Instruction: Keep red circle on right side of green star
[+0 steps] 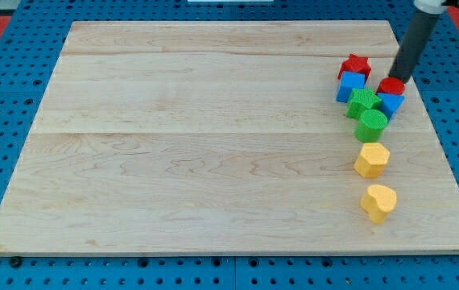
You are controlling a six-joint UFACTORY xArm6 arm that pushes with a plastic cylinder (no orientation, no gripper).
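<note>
The red circle (391, 86) sits near the board's right edge, on top of or just above a blue block (390, 103). The green star (363, 101) lies just to its left, touching a green round block (372, 125) below it. My tip (395, 79) comes down from the view's top right and ends at the red circle's upper edge, touching it or nearly so. The red circle is on the right of the green star.
A red star (356, 64) and a blue cube (350, 85) lie above-left of the green star. A yellow hexagon (371, 159) and a yellow heart (378, 201) lie below the cluster. The wooden board (213, 137) rests on a blue pegboard.
</note>
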